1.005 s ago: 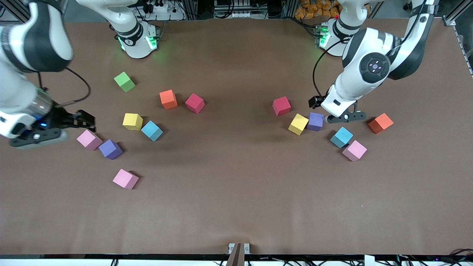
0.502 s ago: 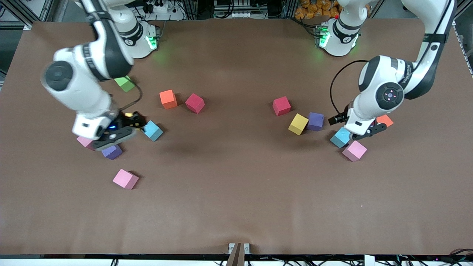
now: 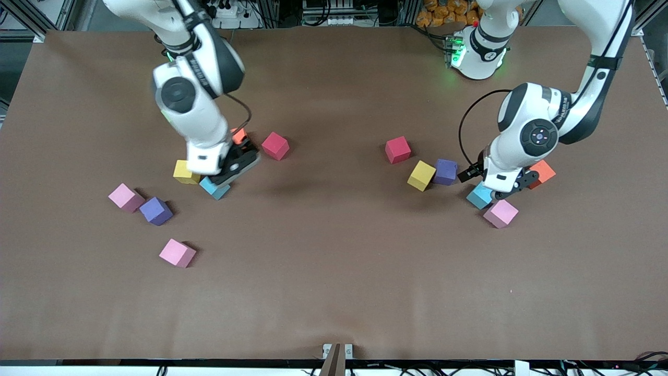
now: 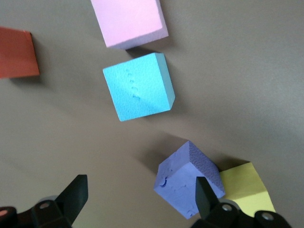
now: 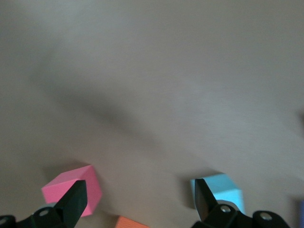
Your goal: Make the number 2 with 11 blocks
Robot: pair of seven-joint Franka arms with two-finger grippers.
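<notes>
**A:** Is any of the number 2 laid out yet?

**B:** No. The blocks lie loose on the desk [image 3: 334, 292] in two groups, one around each arm's fingers. No two of them are lined up as a row of the digit.

**A:** What are the left fingers [image 4: 73, 197] doing?

**B:** They are spread wide and hold nothing. They hover low over a light blue block [image 4: 138, 88], which sits flat just ahead of the gap between them. A purple block [image 4: 183, 178] is right by one fingertip, with a yellow block [image 4: 247, 187] touching it. A pink block [image 4: 128, 21] and an orange block [image 4: 16, 52] lie just past the blue one. I'd judge the wide spread is there so the fingers can drop either side of a single cube.

**A:** And the right fingers [image 5: 73, 197]?

**B:** Also released and empty. They hang over the other group, with a red block [image 5: 71, 190] by one fingertip and a second light blue block [image 5: 221, 190] by the other. The edge of a second orange block [image 5: 128, 222] shows between them. Two more pink blocks [image 3: 125, 197] and a second purple block [image 3: 155, 210] lie well off from these fingers.

**A:** How do the cubes look?

**B:** They are small, matte, sharp-edged and all one size, each turned at its own angle. Any cube picked up will probably need squaring before it joins the digit.
</notes>
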